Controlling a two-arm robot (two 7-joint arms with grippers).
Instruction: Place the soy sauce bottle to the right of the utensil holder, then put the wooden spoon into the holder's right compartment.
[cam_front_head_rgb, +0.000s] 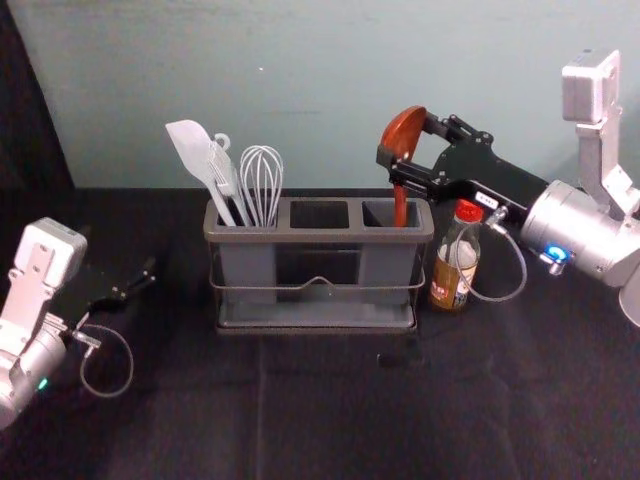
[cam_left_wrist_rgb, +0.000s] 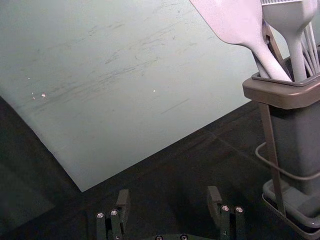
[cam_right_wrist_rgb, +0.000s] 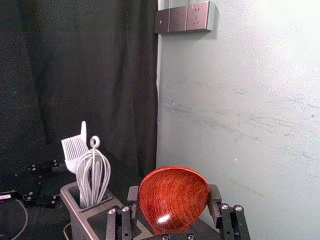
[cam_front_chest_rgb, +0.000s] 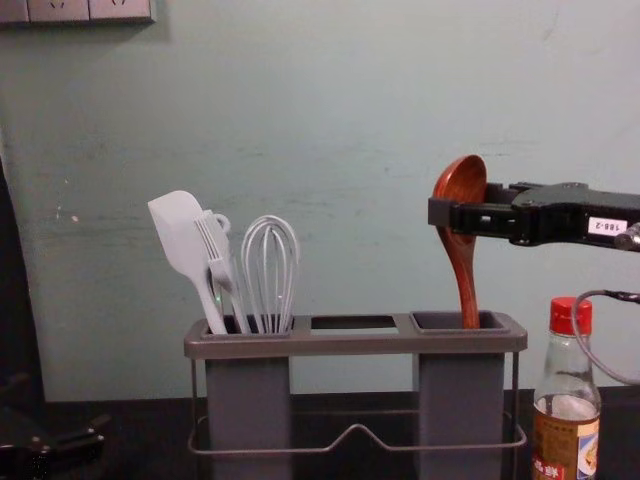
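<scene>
My right gripper (cam_front_head_rgb: 405, 152) is above the utensil holder's right end, closed around the wooden spoon (cam_front_head_rgb: 402, 133). In the right wrist view, the spoon's bowl (cam_right_wrist_rgb: 172, 197) sits between both fingers of the right gripper (cam_right_wrist_rgb: 173, 194). The spoon (cam_front_chest_rgb: 463, 258) is upright in the chest view, its handle end dipping into the right compartment of the holder (cam_front_chest_rgb: 465, 343). The soy sauce bottle (cam_front_head_rgb: 455, 260), red-capped, stands just right of the holder (cam_front_head_rgb: 318, 236). My left gripper (cam_front_head_rgb: 138, 281) is idle left of the holder; in its wrist view, the left gripper (cam_left_wrist_rgb: 168, 196) is open and empty.
A white spatula (cam_front_chest_rgb: 182, 245), a brush (cam_front_chest_rgb: 219, 262) and a whisk (cam_front_chest_rgb: 270, 270) stand in the holder's left compartment. Behind the black-covered table (cam_front_head_rgb: 320, 410) rises a pale wall. A cable (cam_front_head_rgb: 522, 272) from the right arm loops by the bottle.
</scene>
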